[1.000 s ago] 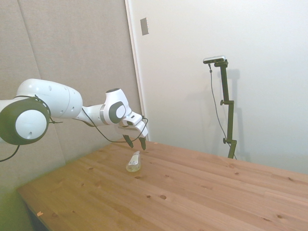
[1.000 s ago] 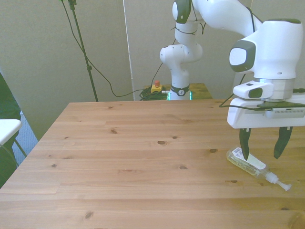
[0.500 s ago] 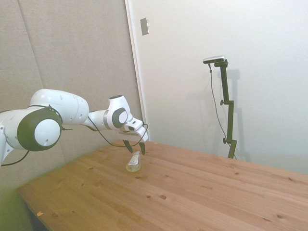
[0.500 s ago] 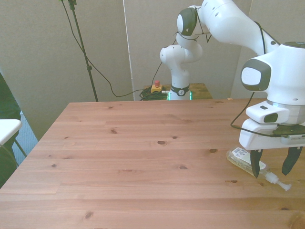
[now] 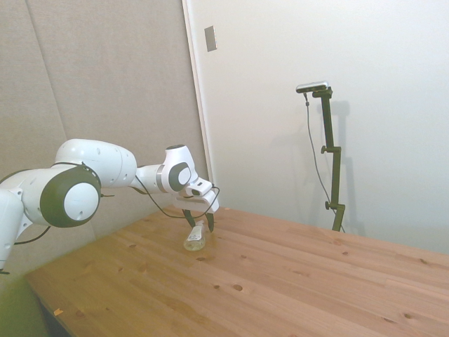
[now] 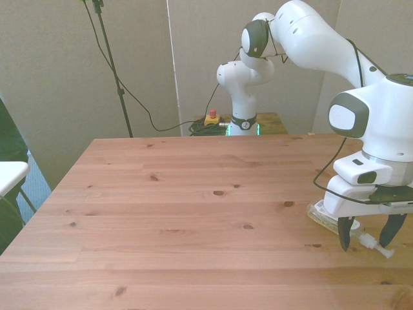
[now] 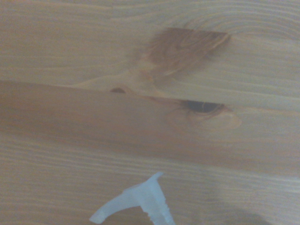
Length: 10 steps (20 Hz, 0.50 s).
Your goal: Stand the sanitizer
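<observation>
Pale walls and a grey panel back the wooden table (image 6: 181,194), and I take the sanitizer (image 6: 321,216) as my one landmark. It lies on its side on the boards close to the table edge at the front view's right, not yet upright, so the whole task remains. Its pump nozzle (image 6: 377,246) points away from the body toward the near edge, and the wrist view shows that white nozzle (image 7: 140,202) flat against the wood grain, somewhat blurred.

I have the gripper (image 6: 366,237) low over the sanitizer's neck end, its two dark fingers spread apart with nothing held. One finger (image 6: 344,234) hangs by the shoulder of the bottle and the other stands just beyond the nozzle, so they straddle the pump rather than the wider body. In the side view the gripper (image 5: 200,222) points down onto the top end of the sanitizer (image 5: 194,239).

I judge that placing as deliberate: gripping near the neck would let me swing the heavier base down as I lift. Whether the fingertips touch the table I cannot tell.
</observation>
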{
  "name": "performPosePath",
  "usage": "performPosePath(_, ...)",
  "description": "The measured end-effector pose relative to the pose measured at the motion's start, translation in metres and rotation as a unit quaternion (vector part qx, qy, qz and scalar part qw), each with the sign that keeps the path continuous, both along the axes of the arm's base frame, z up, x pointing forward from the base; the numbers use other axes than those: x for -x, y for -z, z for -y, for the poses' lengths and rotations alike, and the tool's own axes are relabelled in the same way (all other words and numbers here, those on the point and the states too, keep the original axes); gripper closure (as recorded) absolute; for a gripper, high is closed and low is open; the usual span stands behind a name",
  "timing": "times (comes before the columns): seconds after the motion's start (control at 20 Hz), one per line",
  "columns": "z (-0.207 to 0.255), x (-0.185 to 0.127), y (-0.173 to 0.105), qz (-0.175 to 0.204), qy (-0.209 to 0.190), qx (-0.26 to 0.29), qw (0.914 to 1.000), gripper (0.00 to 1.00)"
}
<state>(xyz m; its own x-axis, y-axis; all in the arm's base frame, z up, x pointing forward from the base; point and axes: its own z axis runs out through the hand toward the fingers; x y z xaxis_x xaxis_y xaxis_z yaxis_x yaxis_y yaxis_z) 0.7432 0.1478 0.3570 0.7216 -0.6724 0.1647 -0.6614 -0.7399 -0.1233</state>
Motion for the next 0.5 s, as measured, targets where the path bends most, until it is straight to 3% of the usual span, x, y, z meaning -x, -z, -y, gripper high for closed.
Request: performPosePath(0.5, 0.013, -0.002, 0.003, -0.015, 0.009, -0.003, 0.9998, 1.00)
